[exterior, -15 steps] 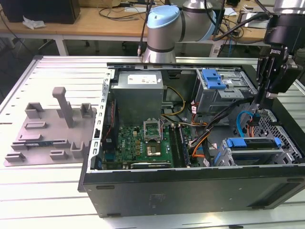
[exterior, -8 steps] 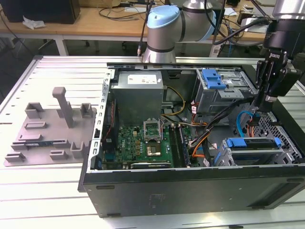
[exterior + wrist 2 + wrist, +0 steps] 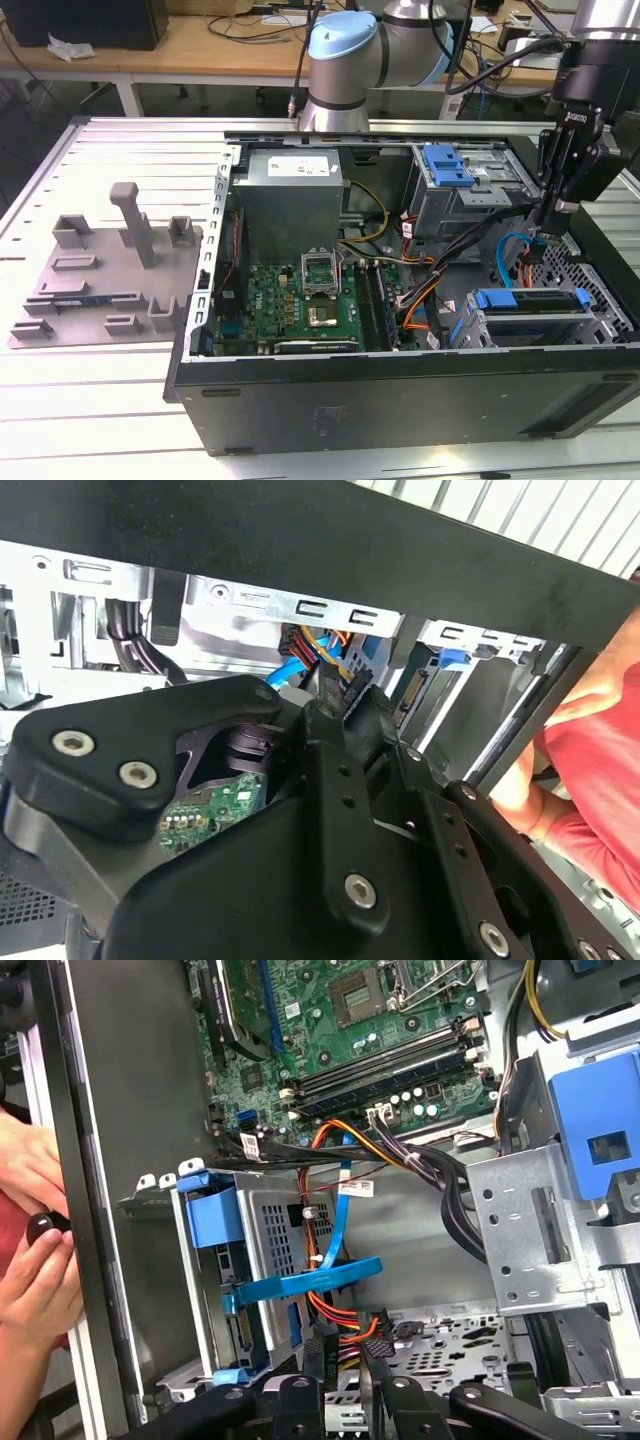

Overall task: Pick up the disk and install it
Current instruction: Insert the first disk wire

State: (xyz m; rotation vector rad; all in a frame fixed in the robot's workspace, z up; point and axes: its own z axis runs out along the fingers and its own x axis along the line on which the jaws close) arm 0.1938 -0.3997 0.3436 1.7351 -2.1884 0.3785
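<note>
The disk (image 3: pixel 530 314) sits in the drive cage at the exterior view's right end of the open computer case (image 3: pixel 400 390), its blue frame (image 3: pixel 530 298) on top. In the first wrist view the disk (image 3: pixel 243 1305) shows edge-on inside the cage, with a blue data cable (image 3: pixel 320 1282) lying across it. My gripper (image 3: pixel 548 232) hangs just behind the cage. Its fingers (image 3: pixel 312 1358) are shut on a black cable connector (image 3: pixel 345 1345) with red, orange and yellow wires, close to the disk's end. That connector (image 3: pixel 355 685) also shows at the fingertips (image 3: pixel 328 692) in the second wrist view.
A person's hands (image 3: pixel 30 1260) rest at the case's outer wall, and a red sleeve (image 3: pixel 600 780) shows beside it. The case holds a motherboard (image 3: pixel 300 300), a grey power supply (image 3: pixel 290 200) and an upper bay with a blue clip (image 3: pixel 447 165). A grey fixture plate (image 3: pixel 110 270) lies to the exterior view's left.
</note>
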